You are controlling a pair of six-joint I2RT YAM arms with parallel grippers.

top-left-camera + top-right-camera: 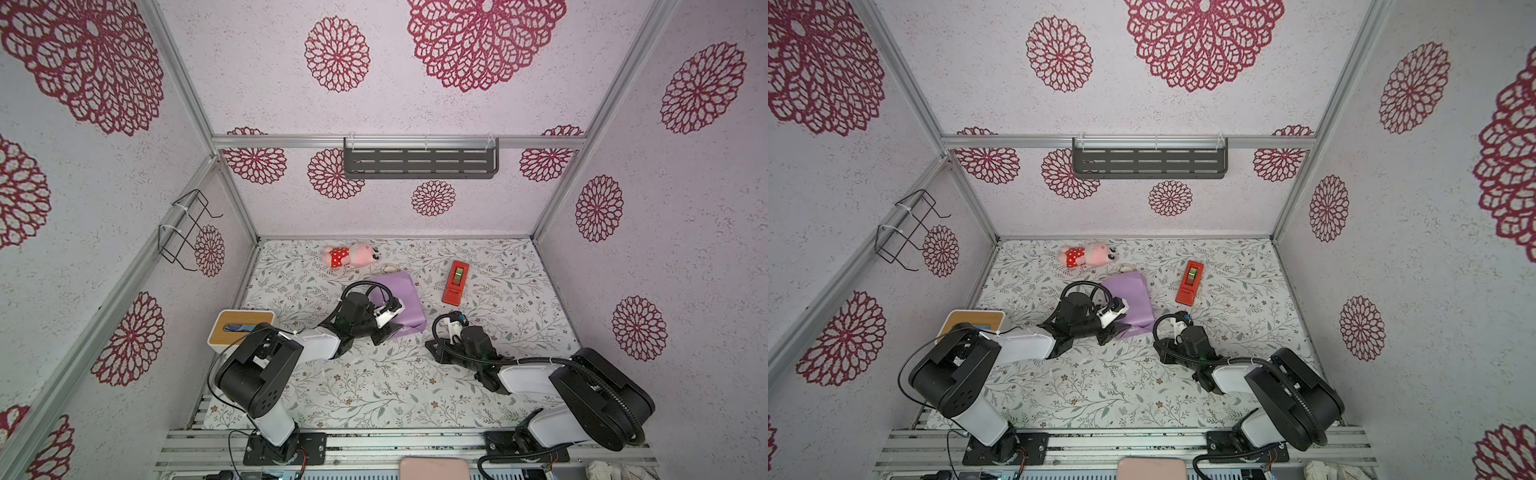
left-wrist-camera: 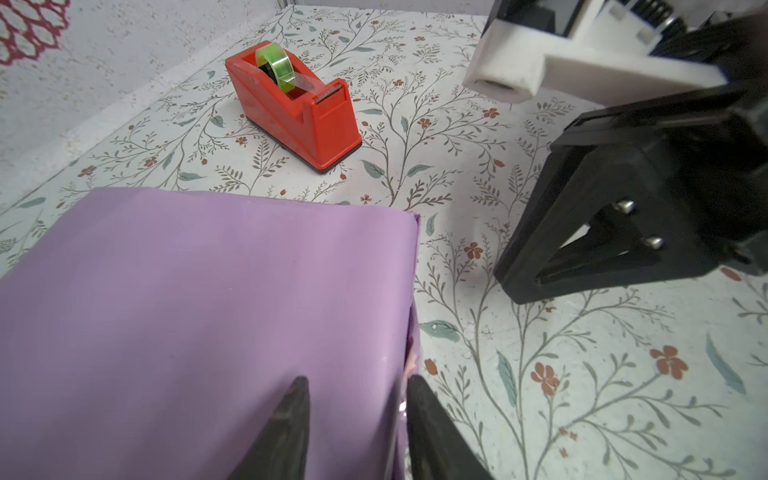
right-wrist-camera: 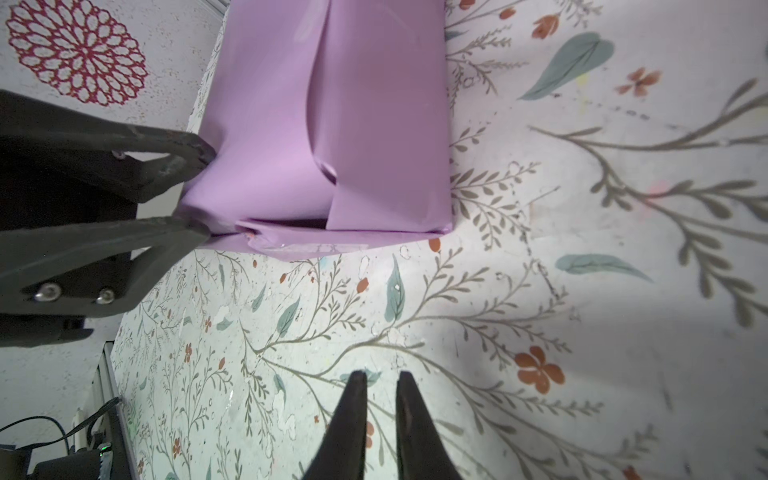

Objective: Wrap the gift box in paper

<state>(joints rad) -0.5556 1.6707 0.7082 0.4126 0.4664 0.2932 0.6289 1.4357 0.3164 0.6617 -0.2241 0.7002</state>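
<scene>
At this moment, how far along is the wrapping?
Mostly done: lilac paper covers every visible face of the box, none of which shows bare, with an overlapping seam. In hand: the left end effector straddles a corner at the untidy end fold. The right end effector holds nothing. Likely left: flattening and taping that end; the tape dispenser stands apart.

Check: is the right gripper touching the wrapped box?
Apart. The right wrist view shows the right gripper over bare floral tabletop, with a clear stretch of it before the paper.

left pincer (image 2: 357,415): jaws part-open, low | right pincer (image 3: 380,411): jaws nearly together, empty
</scene>
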